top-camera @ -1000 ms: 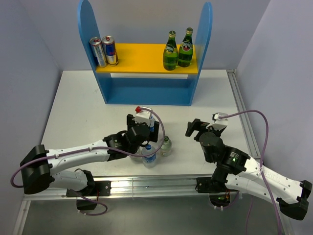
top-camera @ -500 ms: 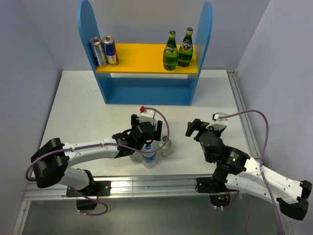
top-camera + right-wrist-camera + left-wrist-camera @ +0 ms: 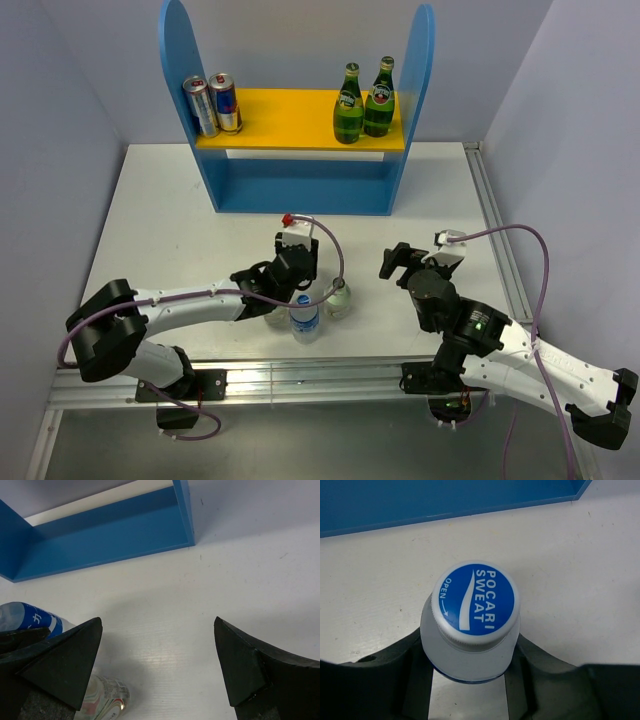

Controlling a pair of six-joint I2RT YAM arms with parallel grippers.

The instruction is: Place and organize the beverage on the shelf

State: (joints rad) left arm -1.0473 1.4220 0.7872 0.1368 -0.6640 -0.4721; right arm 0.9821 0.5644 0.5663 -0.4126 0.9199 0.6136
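Up on the shelf stand two green bottles; my left pincer clasps a Pocari Sweat bottle; a pale-capped bottle waits unshelved; right pincer gapes empty.

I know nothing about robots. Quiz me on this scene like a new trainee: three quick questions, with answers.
1. True or false: the right gripper holds a bottle.
2. What stands at the left end of the shelf's yellow upper board? A two cans; B two mugs; C two apples.
3. Fill in: the blue-capped bottle between the fingers of the left gripper has ____ printed on its cap.
Key: 1 false, its jaws stand wide apart and empty; 2 A; 3 Pocari Sweat.
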